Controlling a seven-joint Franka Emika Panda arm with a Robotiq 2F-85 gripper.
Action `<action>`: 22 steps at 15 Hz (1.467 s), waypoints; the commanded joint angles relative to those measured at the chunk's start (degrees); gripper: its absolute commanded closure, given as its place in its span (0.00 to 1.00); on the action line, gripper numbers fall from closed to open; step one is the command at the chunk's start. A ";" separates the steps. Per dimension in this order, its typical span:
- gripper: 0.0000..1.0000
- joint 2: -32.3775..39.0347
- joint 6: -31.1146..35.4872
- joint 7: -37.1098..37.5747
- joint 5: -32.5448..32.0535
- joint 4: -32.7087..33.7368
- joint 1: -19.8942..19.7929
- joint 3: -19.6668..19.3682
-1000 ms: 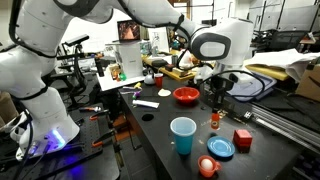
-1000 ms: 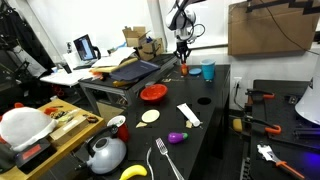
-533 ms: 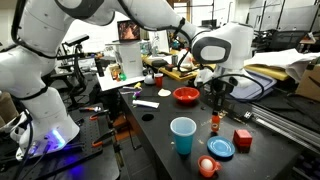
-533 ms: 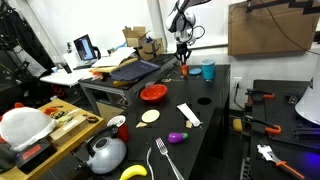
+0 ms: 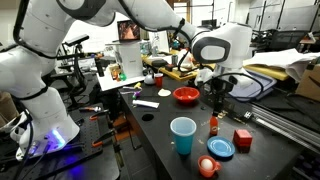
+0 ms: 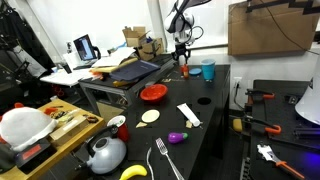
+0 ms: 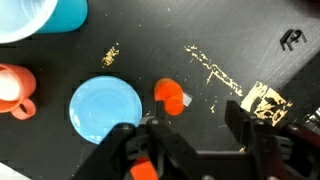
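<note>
Now my end effector [image 5: 215,101] stands wide. A second ago it was pinched narrow around the small orange-red bottle [image 5: 213,124], and in the wrist view my fingers [image 7: 125,145] have since sprung apart, with a clear gap only on the right side of it. The bottle is out of my grip and stands upright by itself on the black tabletop [image 5: 150,128], directly beneath me, just beside the blue plate [image 7: 105,108]. It looks marginally lower in the exterior view than before, so it seems settled on the surface rather than hanging.

As for containers, the blue cup [image 5: 183,135] stands upright near the plate. Its inside looks pale and bare from the wrist view, though only part of the mouth shows. The small orange mug [image 7: 15,90] holds something white (I cannot tell what). The plate carries nothing. The red bowl [image 5: 186,95] sits farther back on the tabletop, well apart from me, and it looks empty from these angles. A red block [image 5: 243,138] lies loose to the other side of the bottle.
</note>
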 commanded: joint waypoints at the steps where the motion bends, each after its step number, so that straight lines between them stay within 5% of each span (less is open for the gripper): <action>1: 0.04 -2.43 1.02 1.39 -1.64 -1.60 2.30 -0.52; 7: 0.00 -6.88 -0.06 -1.65 -6.41 -3.05 6.54 0.37; 22: 0.00 -10.50 -4.80 -21.97 -9.44 -3.11 11.84 9.66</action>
